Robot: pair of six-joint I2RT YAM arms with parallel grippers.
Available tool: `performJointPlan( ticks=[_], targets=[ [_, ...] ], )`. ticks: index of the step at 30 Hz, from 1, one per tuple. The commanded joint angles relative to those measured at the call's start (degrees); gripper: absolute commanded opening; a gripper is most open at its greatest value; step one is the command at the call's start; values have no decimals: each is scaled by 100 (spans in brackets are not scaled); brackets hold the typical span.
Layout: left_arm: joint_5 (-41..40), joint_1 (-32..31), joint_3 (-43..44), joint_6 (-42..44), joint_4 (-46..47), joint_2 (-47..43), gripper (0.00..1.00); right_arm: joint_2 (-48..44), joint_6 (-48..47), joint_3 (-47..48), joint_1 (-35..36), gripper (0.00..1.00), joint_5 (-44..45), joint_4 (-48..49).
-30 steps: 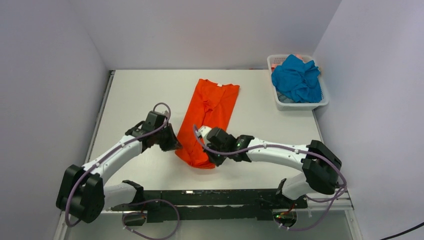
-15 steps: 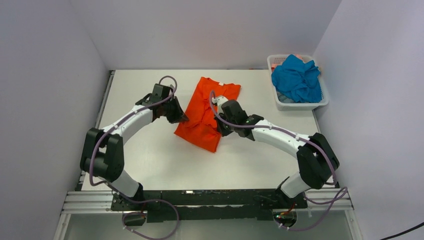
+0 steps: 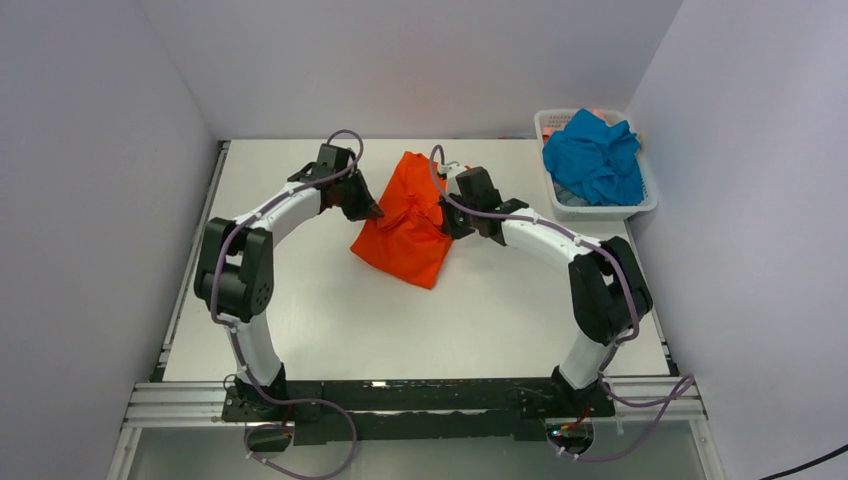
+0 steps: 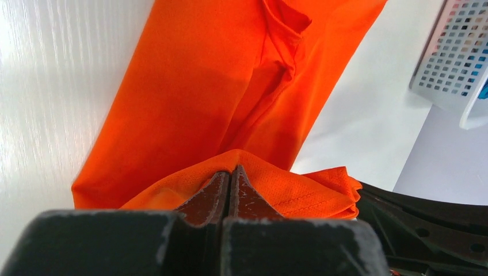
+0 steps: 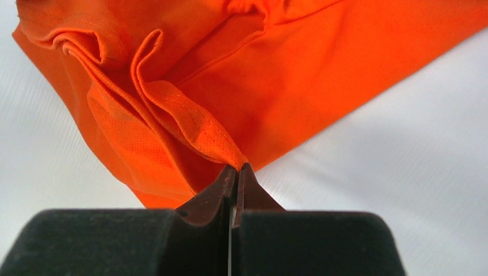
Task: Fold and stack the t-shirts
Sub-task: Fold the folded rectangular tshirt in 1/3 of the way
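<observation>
The orange t-shirt [image 3: 410, 220] lies folded lengthwise in the middle of the table, its near end lifted over toward the far end. My left gripper [image 3: 368, 212] is shut on the shirt's hem at its left side; in the left wrist view the cloth [image 4: 190, 98] drapes over the pinched tips of the gripper [image 4: 230, 172]. My right gripper [image 3: 447, 222] is shut on the hem at the right side; in the right wrist view the orange t-shirt [image 5: 241, 75] hangs from the tips of the gripper [image 5: 237, 168]. The teal t-shirt [image 3: 592, 155] lies crumpled in the basket.
A white mesh basket [image 3: 600, 208] stands at the far right corner, and also shows in the left wrist view [image 4: 449, 63]. White walls close in the table on the left, back and right. The arm bases and rail run along the near edge.
Both grippers carried the shirt's near end away from the bases toward the far end, folding the shirt over itself. It now looks shorter and bunched.
</observation>
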Motion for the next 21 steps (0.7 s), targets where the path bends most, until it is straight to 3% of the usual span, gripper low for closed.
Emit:
performJointPlan(
  ticks=[1,10,12,14,15,16,17,19,20,21],
  targets=[
    [-59,80,535,59,113,323,0,322,-207,517,-210,0,-315,241],
    [-138,242,1140,139,35,1022,1,1227,-124,1128,-478,0,-245,302],
    [36,279,1367,200,-68,1216,18,1345,-42,1237,-523,1,-70,329],
    [221,309,1485,294,7,1300,45,1405,93,1426,-565,20,318,301],
    [224,315,1543,341,-12,1282,61,1404,257,1547,-565,42,688,234],
    [205,319,1630,417,-89,1219,91,1389,479,1680,-567,65,1063,106],
    [144,324,1658,486,-164,1126,98,1316,649,1725,-562,75,1297,25],
    [-30,320,1470,556,-203,783,99,1017,874,1518,-556,93,1491,199],
    [-188,322,1279,574,-118,524,99,742,993,1310,-555,99,1435,361],
    [-316,320,1019,575,-46,239,99,545,1085,1066,-552,100,1327,519]
  ],
)
